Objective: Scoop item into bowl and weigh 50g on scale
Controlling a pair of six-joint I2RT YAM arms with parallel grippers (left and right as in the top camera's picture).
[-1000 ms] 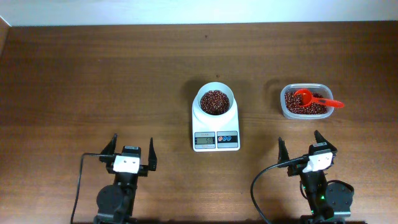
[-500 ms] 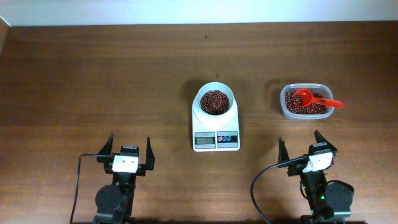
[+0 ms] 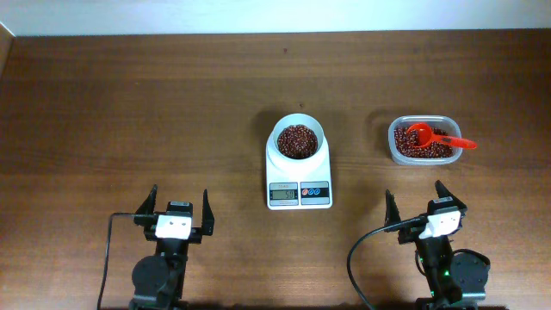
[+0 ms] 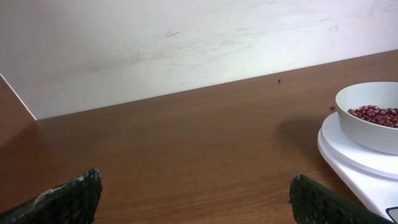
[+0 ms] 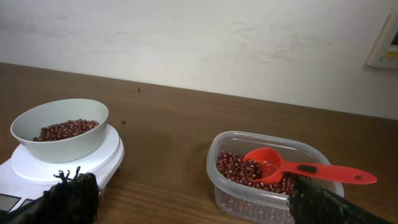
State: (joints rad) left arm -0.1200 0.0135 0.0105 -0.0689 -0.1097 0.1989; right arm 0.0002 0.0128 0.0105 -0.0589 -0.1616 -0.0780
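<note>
Overhead: left gripper [image 3: 180, 196] edged left; right gripper [image 3: 414, 193] unmoved; both jaws spread, empty.

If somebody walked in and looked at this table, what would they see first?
Probably the bright red scoop, lying in the clear tub on the right side of the table. Next comes the white bowl in the middle, part full of dark red-brown beans and sitting on the white scale.
</note>
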